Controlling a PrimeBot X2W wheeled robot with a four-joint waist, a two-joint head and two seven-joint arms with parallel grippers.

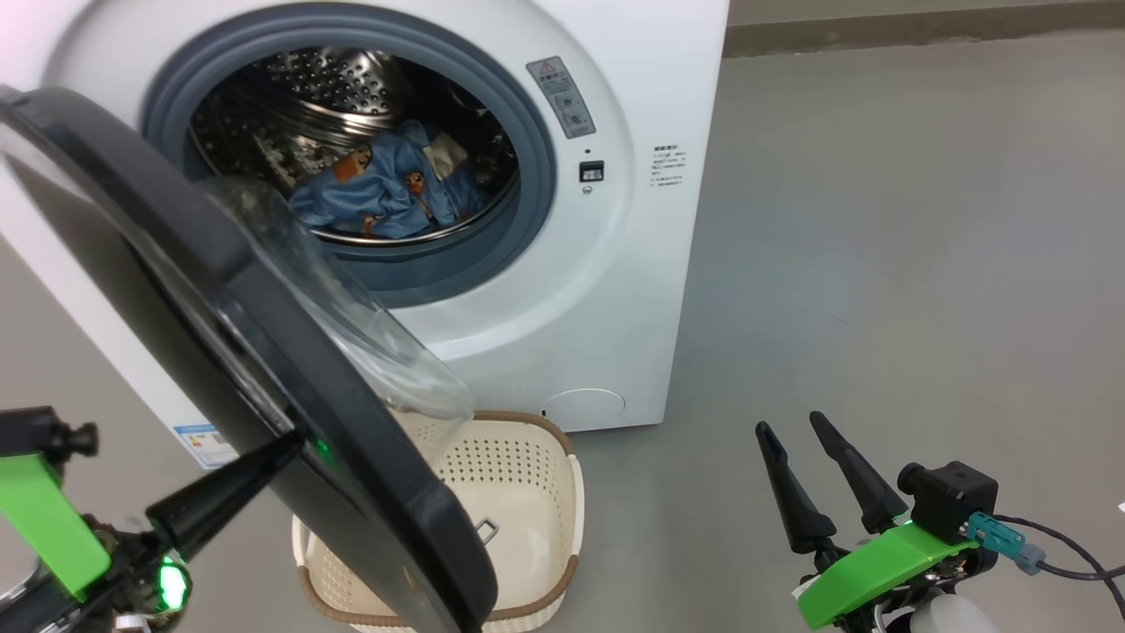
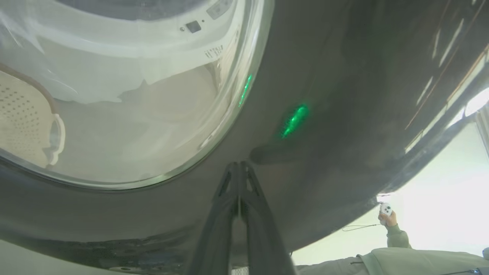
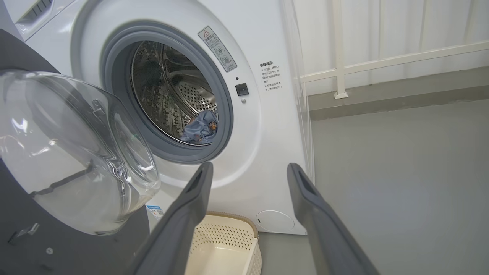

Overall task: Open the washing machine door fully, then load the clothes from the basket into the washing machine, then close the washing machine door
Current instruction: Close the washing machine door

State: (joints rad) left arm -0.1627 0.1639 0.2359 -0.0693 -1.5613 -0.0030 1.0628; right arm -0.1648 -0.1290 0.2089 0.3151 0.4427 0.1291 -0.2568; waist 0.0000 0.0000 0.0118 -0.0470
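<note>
washing machine door (image 1: 206, 242) partly open before the washing machine (image 1: 655, 264), left end effector (image 1: 286, 447) closed, gripping nothing, tips at the door's outer face, right end effector (image 1: 791, 424) spread wide and empty right of the machine, clothes (image 1: 387, 189) in its drum (image 1: 334, 79), basket (image 1: 518, 475) on the floor (image 1: 879, 264) at its foot

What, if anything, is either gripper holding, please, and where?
Nothing is held: the shut left gripper touches the outer face of the washing machine door; the open right gripper is empty.
</note>
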